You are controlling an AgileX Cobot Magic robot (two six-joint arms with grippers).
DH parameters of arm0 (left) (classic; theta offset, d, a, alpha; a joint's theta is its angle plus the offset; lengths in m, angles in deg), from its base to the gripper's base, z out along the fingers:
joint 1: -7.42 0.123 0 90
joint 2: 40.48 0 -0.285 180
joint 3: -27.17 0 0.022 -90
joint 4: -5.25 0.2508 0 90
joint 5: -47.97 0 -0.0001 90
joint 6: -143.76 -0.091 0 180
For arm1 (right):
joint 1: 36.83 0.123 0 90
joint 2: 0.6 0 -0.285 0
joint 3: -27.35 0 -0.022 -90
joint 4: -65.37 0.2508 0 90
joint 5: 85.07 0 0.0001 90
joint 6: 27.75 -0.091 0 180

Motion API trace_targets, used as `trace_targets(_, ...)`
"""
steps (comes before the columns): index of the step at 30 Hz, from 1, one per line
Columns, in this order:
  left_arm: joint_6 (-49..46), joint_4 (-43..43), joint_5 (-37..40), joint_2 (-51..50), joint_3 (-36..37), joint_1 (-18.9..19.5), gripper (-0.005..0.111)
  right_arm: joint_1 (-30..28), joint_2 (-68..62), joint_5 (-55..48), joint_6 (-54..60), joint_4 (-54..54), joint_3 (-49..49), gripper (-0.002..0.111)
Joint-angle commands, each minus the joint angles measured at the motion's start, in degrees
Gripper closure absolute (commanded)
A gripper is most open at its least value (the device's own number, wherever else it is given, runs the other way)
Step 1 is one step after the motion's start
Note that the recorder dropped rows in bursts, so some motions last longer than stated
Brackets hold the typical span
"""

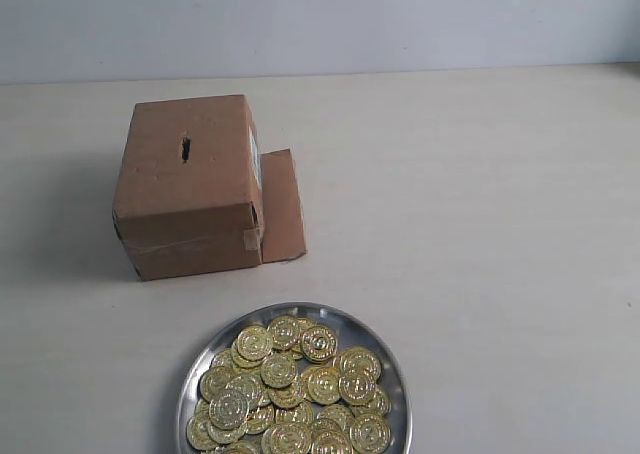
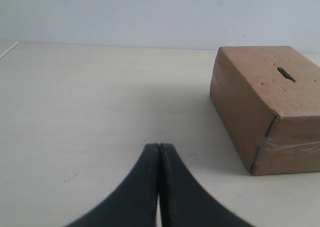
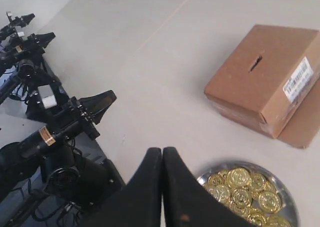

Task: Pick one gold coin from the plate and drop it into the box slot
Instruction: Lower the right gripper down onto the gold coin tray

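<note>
Nearest, in the exterior view, we see the plate (image 1: 347, 320) heaped with gold coins (image 1: 290, 394), and behind it the box (image 1: 190, 189) with the box slot (image 1: 186, 149) on top. Only the wrist views show the left gripper (image 2: 159, 147) and right gripper (image 3: 162, 150), both pressed closed and empty; the left wrist view misses the plate.

Pale beige tabletop (image 1: 480, 254), plain white wall (image 1: 300, 24) behind its far edge

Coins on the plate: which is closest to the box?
The coin at the pile's far edge, highest in the exterior view, by the rim of the plate nearest the box. Every other coin lies farther from it.
</note>
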Motion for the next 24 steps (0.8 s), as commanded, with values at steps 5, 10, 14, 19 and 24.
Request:
trace_targets(5, 0.2, -0.2, 0.0, 0.3, 0.0, 0.2, 0.106, 0.1, -11.2, 9.4, -2.0, 0.8, 0.4, 0.108)
trace_targets(10, 0.2, -0.2, 0.0, 0.3, 0.0, 0.2, 0.106, 3.6, -16.1, 6.0, 9.9, -3.1, 1.8, 0.108)
trace_targets(14, 0.2, -0.2, 0.0, 0.3, 0.0, 0.2, 0.106, 10.6, -18.0, 11.0, 6.0, -20.0, 3.9, 0.108)
trace_targets(19, 0.2, -0.2, 0.0, 0.3, 0.0, 0.2, 0.106, 19.9, -19.5, 15.3, 2.1, -32.4, 4.4, 0.108)
trace_targets(24, 0.2, -0.2, 0.0, 0.3, 0.0, 0.2, 0.106, 27.6, -23.5, 16.1, -0.2, -39.2, 4.4, 0.108)
